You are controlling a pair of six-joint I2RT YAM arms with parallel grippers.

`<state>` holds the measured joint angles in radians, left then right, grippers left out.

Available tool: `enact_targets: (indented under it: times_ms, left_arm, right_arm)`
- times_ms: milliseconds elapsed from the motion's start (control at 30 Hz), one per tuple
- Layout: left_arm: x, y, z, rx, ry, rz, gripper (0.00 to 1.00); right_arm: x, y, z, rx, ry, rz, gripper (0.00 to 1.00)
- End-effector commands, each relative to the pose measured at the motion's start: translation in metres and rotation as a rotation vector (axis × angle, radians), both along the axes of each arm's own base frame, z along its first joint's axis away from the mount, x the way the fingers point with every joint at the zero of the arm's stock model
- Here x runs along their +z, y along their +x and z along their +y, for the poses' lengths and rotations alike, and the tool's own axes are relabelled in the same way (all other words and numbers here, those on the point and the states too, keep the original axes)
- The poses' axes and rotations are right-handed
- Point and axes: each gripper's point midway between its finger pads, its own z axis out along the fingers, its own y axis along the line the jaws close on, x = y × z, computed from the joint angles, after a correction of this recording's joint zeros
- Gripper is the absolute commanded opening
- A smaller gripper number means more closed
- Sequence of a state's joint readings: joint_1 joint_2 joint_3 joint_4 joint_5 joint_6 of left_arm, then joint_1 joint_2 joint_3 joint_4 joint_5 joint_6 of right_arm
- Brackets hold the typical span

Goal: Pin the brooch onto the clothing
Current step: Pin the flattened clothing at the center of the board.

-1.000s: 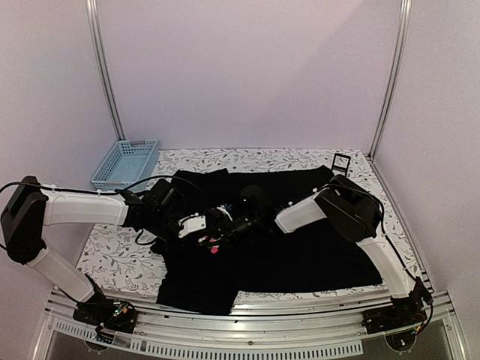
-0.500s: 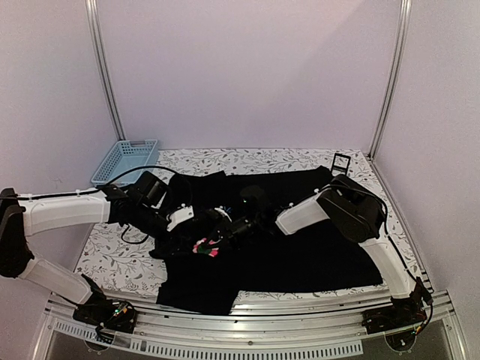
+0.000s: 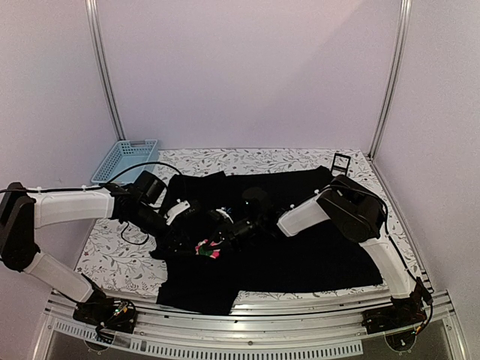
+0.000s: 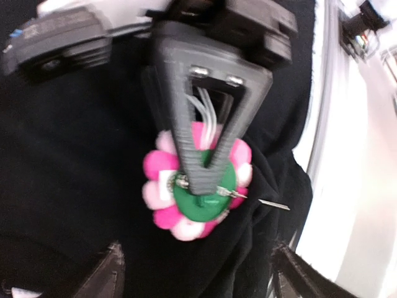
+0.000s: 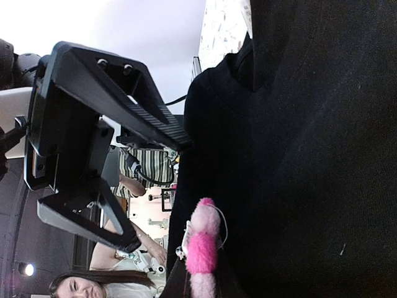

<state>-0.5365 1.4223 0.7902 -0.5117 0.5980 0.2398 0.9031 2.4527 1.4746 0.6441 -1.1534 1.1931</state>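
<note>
- Right, the patterned table (image 3: pixel 112 259) carries the clothing (image 3: pixel 300 259), black and spread out to the near edge.
- Over its left part the left gripper (image 5: pixel 161 197) hovers just beside the flower, jaws spread wide, gripping nothing.
- Meanwhile the right gripper (image 4: pixel 201 180) pinches the brooch (image 4: pixel 198 210) tight by its green back.
- Pink petals sit low over the black fabric, and the pin tip (image 4: pixel 273 204) pokes out sideways.

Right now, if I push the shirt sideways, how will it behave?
Probably floppy: the shirt lies rumpled around the brooch. A push would likely bunch it rather than slide it whole, since it is spread wide over the table.
</note>
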Motion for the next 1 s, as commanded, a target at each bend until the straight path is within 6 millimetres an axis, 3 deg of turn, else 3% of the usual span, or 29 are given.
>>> enact_targets:
  times_ms: [0,67,133,200,367,467,633,733,867,967]
  left_arm:
    - [0.010,-0.018,-0.014,-0.174,-0.096,0.062,0.96]
    - [0.013,-0.020,-0.015,-0.328,-0.092,-0.069,1.00]
    - [0.002,-0.020,-0.006,-0.445,-0.013,-0.193,0.99]
    - [-0.011,-0.027,0.003,-0.538,0.050,-0.204,0.99]
    - [-0.029,-0.002,-0.006,-0.497,0.099,-0.243,1.00]
    - [-0.036,-0.007,-0.010,-0.527,0.108,-0.230,1.00]
    - [-0.031,-0.009,-0.020,-0.511,0.070,-0.195,0.99]
    - [-0.029,-0.009,-0.021,-0.501,0.067,-0.183,0.94]
    - [-0.027,-0.004,-0.023,-0.466,0.073,-0.181,0.77]
    - [-0.025,-0.004,-0.025,-0.463,0.074,-0.182,0.70]
  right_arm:
    - [0.024,-0.002,0.001,0.000,0.051,-0.025,0.00]
    - [0.023,-0.003,0.001,0.002,0.050,-0.023,0.00]
    - [0.024,-0.003,0.001,0.000,0.050,-0.025,0.00]
    - [0.025,-0.002,0.001,-0.002,0.054,-0.029,0.00]
    - [0.026,-0.002,0.002,-0.003,0.064,-0.038,0.00]
    - [0.026,-0.002,0.001,-0.003,0.066,-0.041,0.00]
    - [0.027,-0.002,0.001,0.000,0.077,-0.053,0.00]
    - [0.028,-0.002,0.001,0.006,0.086,-0.053,0.00]
    - [0.026,-0.002,0.000,0.007,0.086,-0.049,0.00]
    - [0.026,-0.002,0.001,0.006,0.088,-0.050,0.00]
